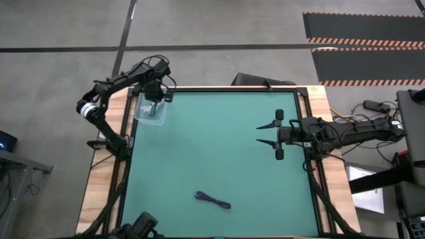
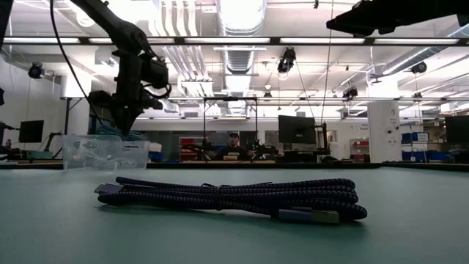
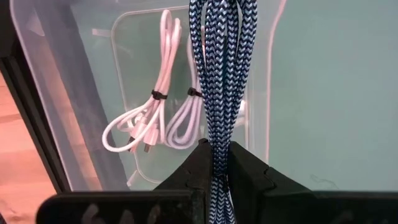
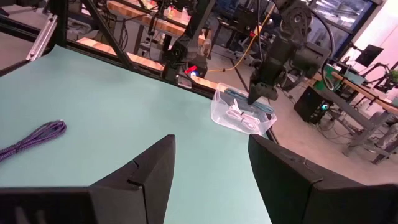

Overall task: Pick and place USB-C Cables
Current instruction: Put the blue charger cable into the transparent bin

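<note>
Cables: the left pincer (image 3: 214,163) is clamped on the blue-and-white one (image 3: 221,81), dangling over the clear bin (image 1: 149,110) holding two white ones (image 3: 155,118). The right pincer (image 1: 269,135) gapes wide, purple cable (image 1: 212,200) well apart.

The floor (image 1: 219,26) is grey with dark lines. Long bright lights (image 2: 238,15) hang above desks with screens (image 2: 297,129).
</note>
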